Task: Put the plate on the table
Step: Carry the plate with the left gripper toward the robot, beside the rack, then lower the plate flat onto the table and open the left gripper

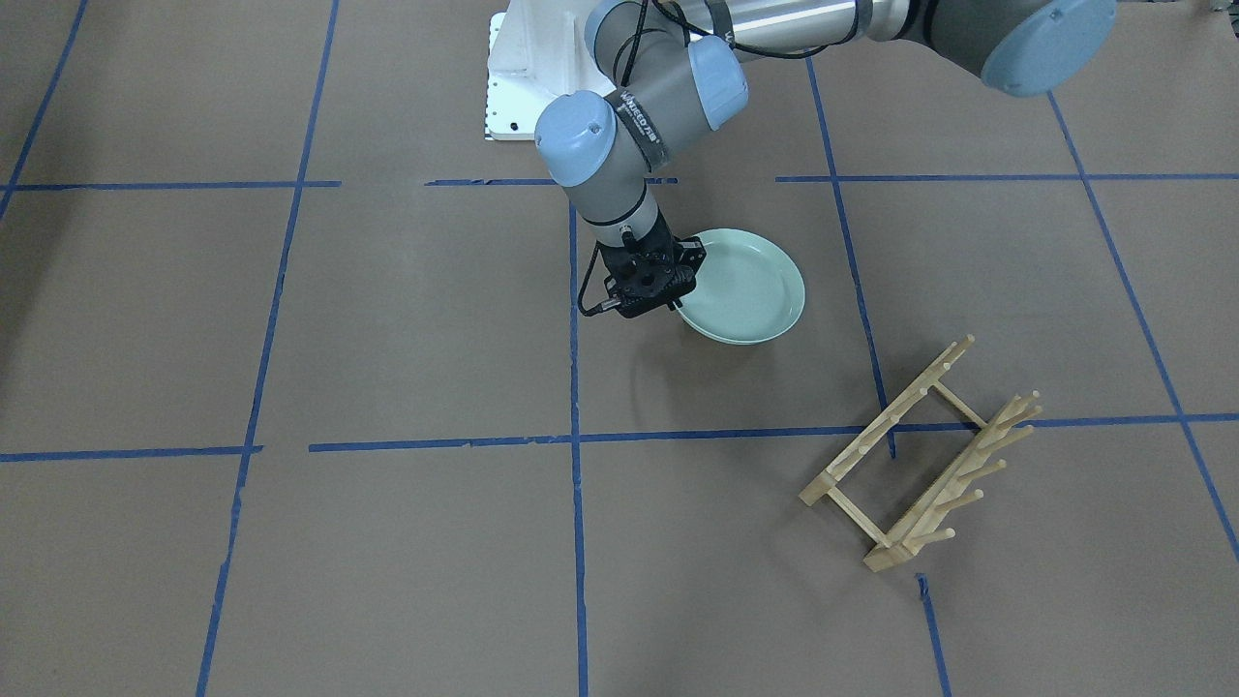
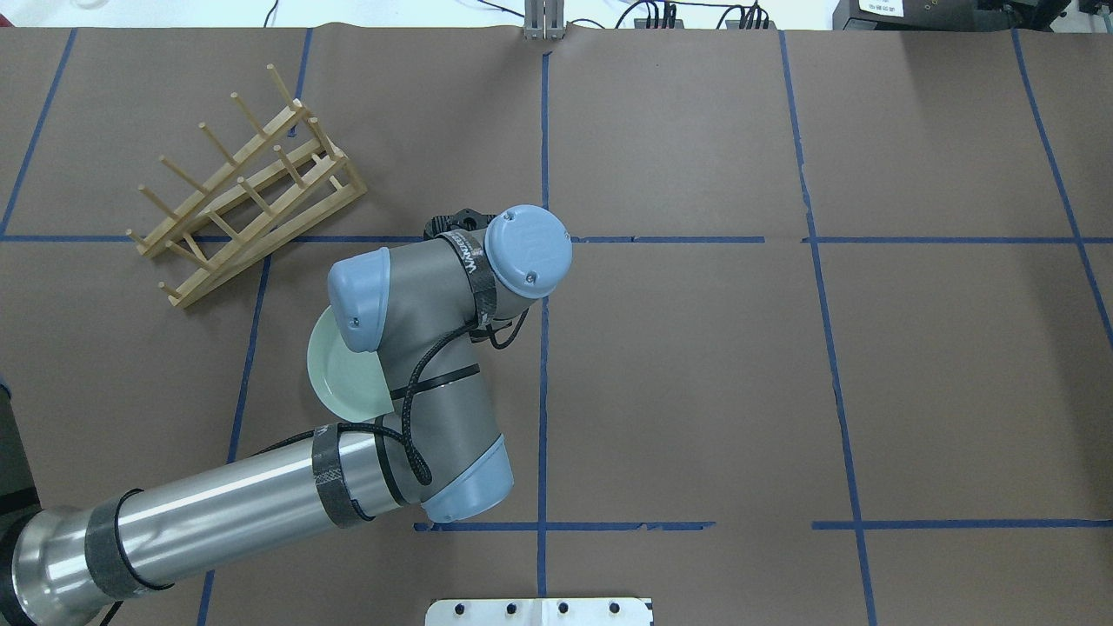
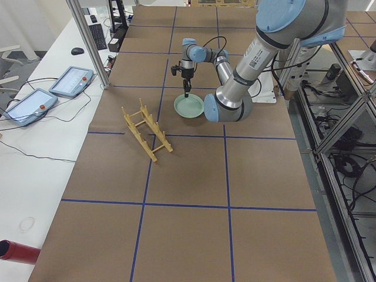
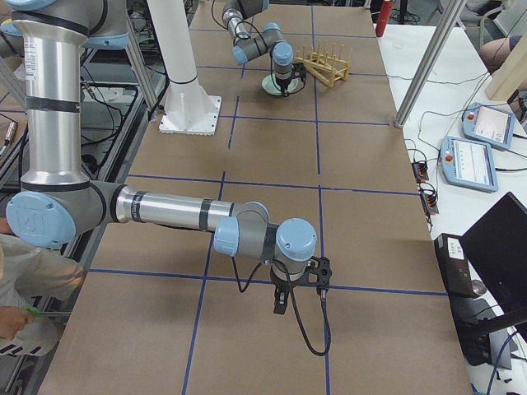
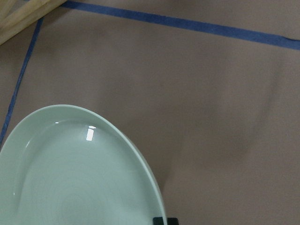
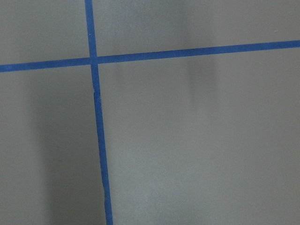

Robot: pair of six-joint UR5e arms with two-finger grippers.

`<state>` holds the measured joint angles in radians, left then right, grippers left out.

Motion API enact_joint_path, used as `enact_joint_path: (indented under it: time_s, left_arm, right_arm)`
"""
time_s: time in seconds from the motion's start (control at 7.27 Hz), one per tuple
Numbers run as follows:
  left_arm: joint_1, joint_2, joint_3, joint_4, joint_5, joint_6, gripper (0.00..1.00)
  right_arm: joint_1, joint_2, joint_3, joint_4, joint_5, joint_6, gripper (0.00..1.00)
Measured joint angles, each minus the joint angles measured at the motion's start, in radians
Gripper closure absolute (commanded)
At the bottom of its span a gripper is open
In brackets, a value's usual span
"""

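Observation:
The pale mint-green plate (image 1: pixel 750 286) is held by its rim in my left gripper (image 1: pixel 678 306), which is shut on it. The plate is slightly tilted, low over the brown table (image 1: pixel 387 339); I cannot tell whether its far edge touches. In the overhead view the arm covers most of the plate (image 2: pixel 341 376). The left wrist view shows the plate (image 5: pixel 70 178) at lower left with a fingertip (image 5: pixel 165 221) on its edge. My right gripper (image 4: pixel 280 306) hangs over the table far from the plate; it is open.
The light wooden peg rack (image 1: pixel 920 455) stands empty on the table beside the plate, also in the overhead view (image 2: pixel 243 200). The white robot base (image 1: pixel 523 77) is behind the plate. Blue tape lines cross the table.

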<state>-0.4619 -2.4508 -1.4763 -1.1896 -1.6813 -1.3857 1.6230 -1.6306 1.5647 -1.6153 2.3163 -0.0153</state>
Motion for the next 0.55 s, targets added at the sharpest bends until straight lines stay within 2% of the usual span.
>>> enact_joint_path:
  time_s: [0.28,0.55]
  left_arm:
    - [-0.04,0.008,-0.053,-0.012,-0.006,0.062,0.0]
    - [-0.252,0.037,-0.206,-0.01,-0.106,0.225,0.0]
  right_arm:
    - [0.0,0.0,0.0,0.0,0.0,0.0,0.0]
    - [0.0,0.0,0.0,0.0,0.0,0.0,0.0]
